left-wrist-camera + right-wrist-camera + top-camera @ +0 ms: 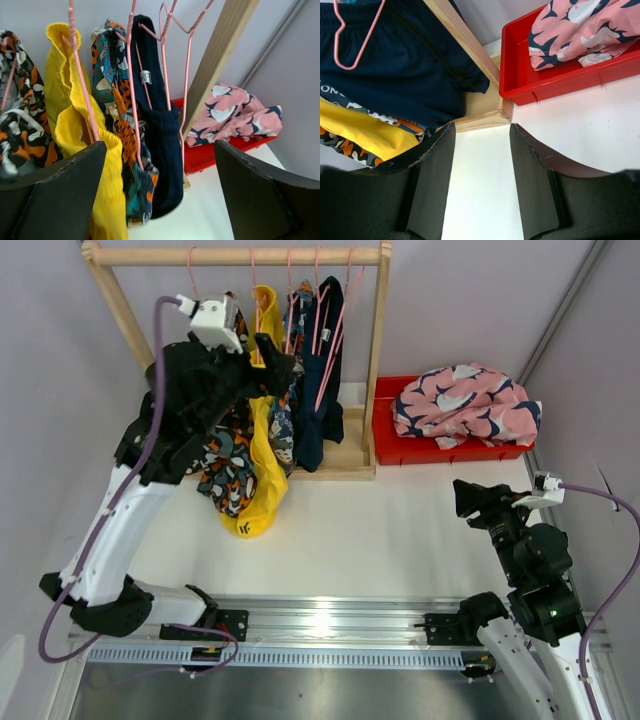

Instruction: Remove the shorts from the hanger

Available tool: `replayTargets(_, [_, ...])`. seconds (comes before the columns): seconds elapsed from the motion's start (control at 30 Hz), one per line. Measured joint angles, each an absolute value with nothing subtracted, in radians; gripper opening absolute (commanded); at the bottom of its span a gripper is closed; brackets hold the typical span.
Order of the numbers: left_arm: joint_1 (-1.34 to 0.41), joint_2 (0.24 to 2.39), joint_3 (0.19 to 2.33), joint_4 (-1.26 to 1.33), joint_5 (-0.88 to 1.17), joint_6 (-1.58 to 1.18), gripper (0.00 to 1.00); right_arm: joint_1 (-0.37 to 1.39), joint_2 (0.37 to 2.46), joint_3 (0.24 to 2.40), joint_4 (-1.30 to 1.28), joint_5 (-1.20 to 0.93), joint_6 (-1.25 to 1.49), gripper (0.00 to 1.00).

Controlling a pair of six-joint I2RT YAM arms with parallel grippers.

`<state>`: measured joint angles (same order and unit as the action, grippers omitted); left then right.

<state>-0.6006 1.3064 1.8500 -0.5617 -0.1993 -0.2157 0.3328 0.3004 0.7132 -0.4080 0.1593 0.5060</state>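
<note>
One of five pairs looks finished: the pink shorts lie heaped in the red bin at the right of the bench, clear of any hanger. Four pairs are left on the wooden rack: the camouflage pair, the yellow pair, the blue-orange print pair and the navy pair. The yellow pair sags lowest, its hem down on the bench, and the navy pair appears the next to come away.

The left hand is raised to the rack, spread wide and holding nothing, with yellow cloth just beside one finger. The right hand hangs well above the bench in front of the red bin, about half open and empty.

From above, the left arm covers most of the camouflage pair and the hooks on the rail, so whether the yellow pair has slipped partly off its pink hanger cannot be told. A second hanger in front of the navy pair looks bare, though that is hard to confirm. The left wrist view cuts off the camouflage pair at its edge.
</note>
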Motion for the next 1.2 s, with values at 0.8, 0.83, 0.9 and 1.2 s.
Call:
replayTargets(0.8, [-0.575, 1.753, 2.3, -0.574, -0.146, -0.215, 0.64, 0.333, 0.267, 0.713, -0.461, 0.199, 0.48, 0.53])
replayTargets(0.83, [-0.575, 1.763, 2.3, -0.57, -0.146, -0.215, 0.64, 0.333, 0.267, 0.713, -0.461, 0.199, 0.477, 0.53])
replayTargets(0.9, [-0.575, 1.789, 2.3, -0.564, -0.147, -0.211, 0.64, 0.333, 0.267, 0.713, -0.461, 0.199, 0.476, 0.53])
replayTargets(1.2, [-0.575, 1.878, 2.3, -0.562, -0.185, -0.194, 0.6, 0.333, 0.267, 0.713, -0.461, 0.202, 0.47, 0.53])
